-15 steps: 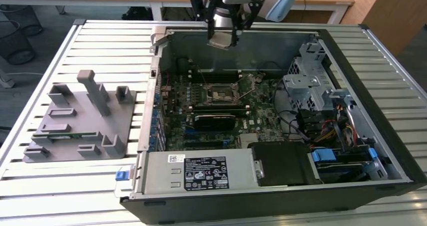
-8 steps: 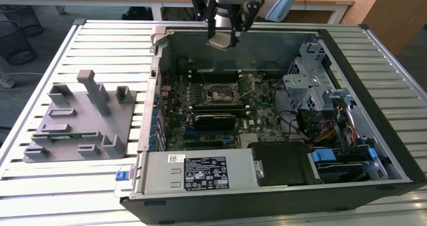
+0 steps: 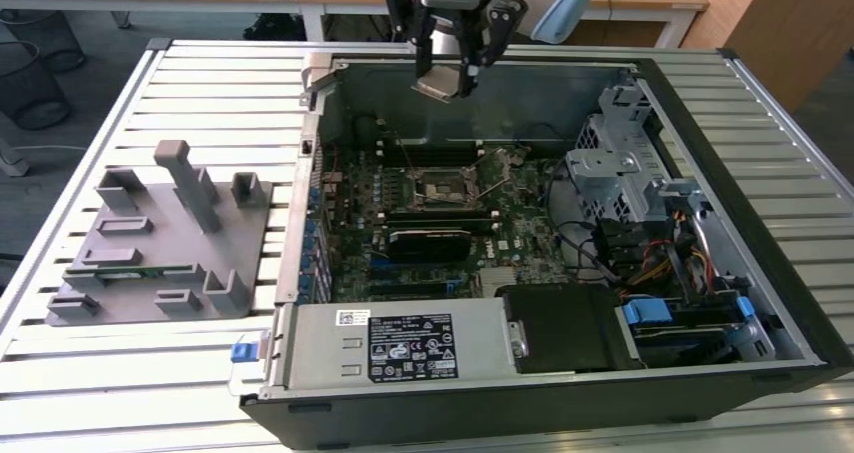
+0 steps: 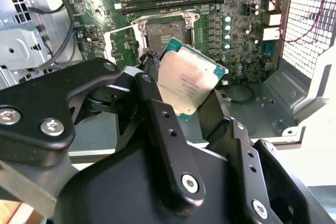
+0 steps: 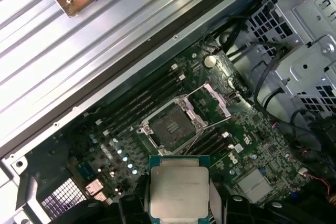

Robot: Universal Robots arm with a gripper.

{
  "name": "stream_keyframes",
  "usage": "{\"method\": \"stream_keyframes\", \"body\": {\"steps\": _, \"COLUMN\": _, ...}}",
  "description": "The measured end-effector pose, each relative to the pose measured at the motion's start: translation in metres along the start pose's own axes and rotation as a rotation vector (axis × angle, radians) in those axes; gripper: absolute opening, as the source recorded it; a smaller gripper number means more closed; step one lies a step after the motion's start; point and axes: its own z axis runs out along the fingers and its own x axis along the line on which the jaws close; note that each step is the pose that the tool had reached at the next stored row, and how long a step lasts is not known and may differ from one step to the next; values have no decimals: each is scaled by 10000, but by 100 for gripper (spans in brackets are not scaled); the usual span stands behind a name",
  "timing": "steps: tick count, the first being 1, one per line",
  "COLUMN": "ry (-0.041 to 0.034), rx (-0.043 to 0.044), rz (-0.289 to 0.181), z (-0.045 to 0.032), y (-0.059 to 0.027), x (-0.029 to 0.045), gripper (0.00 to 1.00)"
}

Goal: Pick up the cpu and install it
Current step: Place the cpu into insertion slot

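Gripper [image 3: 447,81] pinches the cpu [image 4: 188,85] by its edges, top centre of the exterior view, well above the open socket [image 5: 170,128].

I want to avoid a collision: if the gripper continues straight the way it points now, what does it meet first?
Probably the motherboard, near the open socket, with the cpu held in the gripper touching first. Depth is unclear, so the exact spot is uncertain.
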Motion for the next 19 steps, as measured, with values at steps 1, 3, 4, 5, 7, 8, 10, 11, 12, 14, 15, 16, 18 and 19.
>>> {"method": "stream_keyframes", "body": {"steps": 1, "ry": 0, "rx": 1, "rz": 62, "z": 3, "y": 0, "x": 1, "gripper": 54}}
{"method": "stream_keyframes", "body": {"steps": 3, "ry": -1, "rx": 5, "rz": 170, "z": 8, "y": 2, "x": 2, "gripper": 54}}
{"method": "stream_keyframes", "body": {"steps": 4, "ry": -1, "rx": 6, "rz": 225, "z": 10, "y": 2, "x": 2, "gripper": 54}}
{"method": "stream_keyframes", "body": {"steps": 5, "ry": -1, "rx": 7, "rz": 281, "z": 13, "y": 3, "x": 2, "gripper": 54}}
{"method": "stream_keyframes", "body": {"steps": 7, "ry": -1, "rx": 11, "rz": 410, "z": 18, "y": 3, "x": 3, "gripper": 54}}
{"method": "stream_keyframes", "body": {"steps": 8, "ry": -1, "rx": 13, "rz": 481, "z": 21, "y": 3, "x": 3, "gripper": 54}}
{"method": "stream_keyframes", "body": {"steps": 10, "ry": -2, "rx": 19, "rz": 602, "z": 23, "y": 3, "x": 3, "gripper": 54}}
{"method": "stream_keyframes", "body": {"steps": 11, "ry": -3, "rx": 20, "rz": 650, "z": 25, "y": 3, "x": 3, "gripper": 54}}
{"method": "stream_keyframes", "body": {"steps": 12, "ry": -2, "rx": 19, "rz": 695, "z": 27, "y": 4, "x": 4, "gripper": 54}}
{"method": "stream_keyframes", "body": {"steps": 14, "ry": -3, "rx": 19, "rz": 777, "z": 29, "y": 5, "x": 5, "gripper": 54}}
{"method": "stream_keyframes", "body": {"steps": 15, "ry": -2, "rx": 21, "rz": 816, "z": 30, "y": 6, "x": 6, "gripper": 54}}
{"method": "stream_keyframes", "body": {"steps": 16, "ry": -3, "rx": 23, "rz": 857, "z": 31, "y": 7, "x": 6, "gripper": 54}}
{"method": "stream_keyframes", "body": {"steps": 18, "ry": -3, "rx": 25, "rz": 924, "z": 32, "y": 9, "x": 8, "gripper": 54}}
{"method": "stream_keyframes", "body": {"steps": 19, "ry": -3, "rx": 25, "rz": 950, "z": 34, "y": 10, "x": 9, "gripper": 54}}
